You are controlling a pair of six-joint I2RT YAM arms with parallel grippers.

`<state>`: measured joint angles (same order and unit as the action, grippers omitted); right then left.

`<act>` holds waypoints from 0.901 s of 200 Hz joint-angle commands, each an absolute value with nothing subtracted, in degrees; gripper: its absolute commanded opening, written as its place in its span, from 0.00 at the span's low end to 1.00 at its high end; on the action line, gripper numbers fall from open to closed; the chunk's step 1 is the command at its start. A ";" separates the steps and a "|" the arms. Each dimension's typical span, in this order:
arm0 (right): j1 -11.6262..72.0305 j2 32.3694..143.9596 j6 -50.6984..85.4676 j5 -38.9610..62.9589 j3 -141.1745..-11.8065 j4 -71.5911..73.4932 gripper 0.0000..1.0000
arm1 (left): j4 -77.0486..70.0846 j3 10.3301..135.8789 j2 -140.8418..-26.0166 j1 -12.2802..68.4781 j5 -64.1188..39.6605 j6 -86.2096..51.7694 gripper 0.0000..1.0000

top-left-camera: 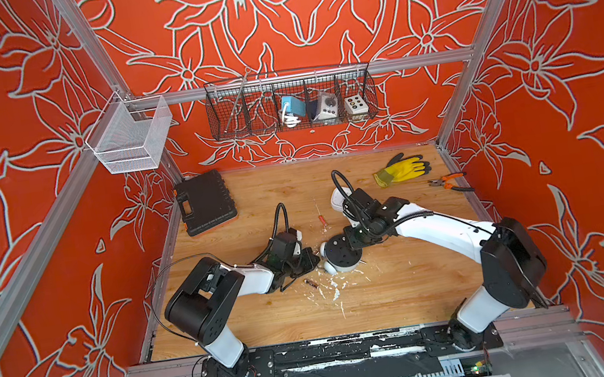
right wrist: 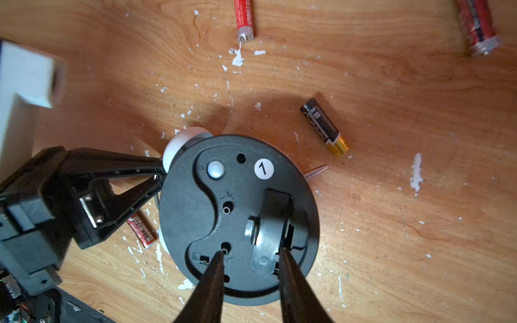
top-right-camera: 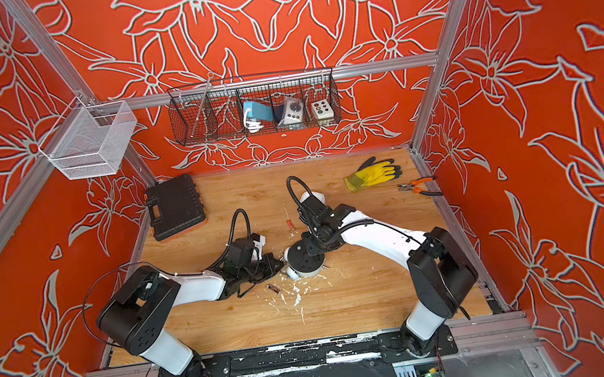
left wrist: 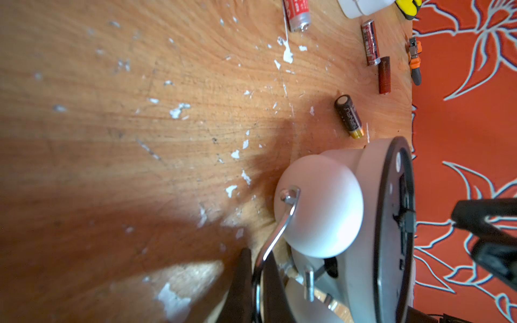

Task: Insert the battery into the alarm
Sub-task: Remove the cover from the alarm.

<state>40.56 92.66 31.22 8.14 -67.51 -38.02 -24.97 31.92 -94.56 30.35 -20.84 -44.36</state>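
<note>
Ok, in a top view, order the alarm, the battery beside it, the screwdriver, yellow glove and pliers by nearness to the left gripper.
From the left gripper:
1. alarm, gripped at its handle.
2. battery, just nearer the robot's base.
3. screwdriver, farther back, mid-table.
4. yellow glove, back right.
5. pliers, farther right.

Both top views are bright and sharp; wrist views blur close up, shadows darkening the table [left wrist: 84, 195].

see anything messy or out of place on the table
White flakes litter the wooden table around the alarm, loose batteries lie scattered beside it, and the alarm's battery cover looks askew, not seated flat in its slot.
</note>
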 commanded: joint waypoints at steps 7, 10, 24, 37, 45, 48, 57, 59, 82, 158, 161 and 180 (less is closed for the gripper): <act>41.38 94.87 31.11 6.76 -70.07 -40.69 0.28 | -23.01 31.97 -95.80 30.76 -21.37 -43.54 0.00; 41.47 95.08 31.11 6.91 -70.19 -40.65 0.28 | -22.98 31.92 -95.87 30.76 -21.38 -43.52 0.00; 41.74 95.90 31.16 7.22 -70.65 -40.61 0.27 | -22.92 31.93 -95.98 30.78 -21.37 -43.42 0.00; 41.99 96.62 31.37 7.14 -71.03 -40.67 0.26 | -23.03 31.93 -96.10 30.74 -21.49 -43.44 0.00; 42.10 97.01 31.69 6.70 -71.02 -40.75 0.25 | -23.19 31.82 -96.16 30.76 -21.54 -43.47 0.00; 42.10 97.11 31.78 6.54 -71.02 -40.73 0.24 | -23.24 31.82 -96.20 30.76 -21.55 -43.50 0.00; 42.10 97.50 32.05 5.81 -71.02 -40.88 0.22 | -23.28 31.77 -96.07 30.72 -21.62 -43.52 0.00; 42.10 97.61 32.12 5.63 -71.02 -40.94 0.22 | -23.29 31.74 -96.07 30.75 -21.64 -43.51 0.00; 42.09 98.40 32.65 4.71 -71.02 -41.07 0.18 | -23.36 31.65 -95.91 30.77 -21.62 -43.51 0.00; 42.09 98.73 33.40 4.34 -70.86 -41.48 0.05 | -22.96 31.56 -95.36 30.72 -21.47 -43.30 0.00; 42.10 98.52 33.40 4.38 -70.84 -41.48 0.05 | -22.93 31.58 -95.31 30.76 -21.49 -43.33 0.00; 42.10 96.38 33.40 4.68 -70.23 -40.96 0.02 | -22.92 31.56 -95.18 30.81 -21.51 -43.26 0.00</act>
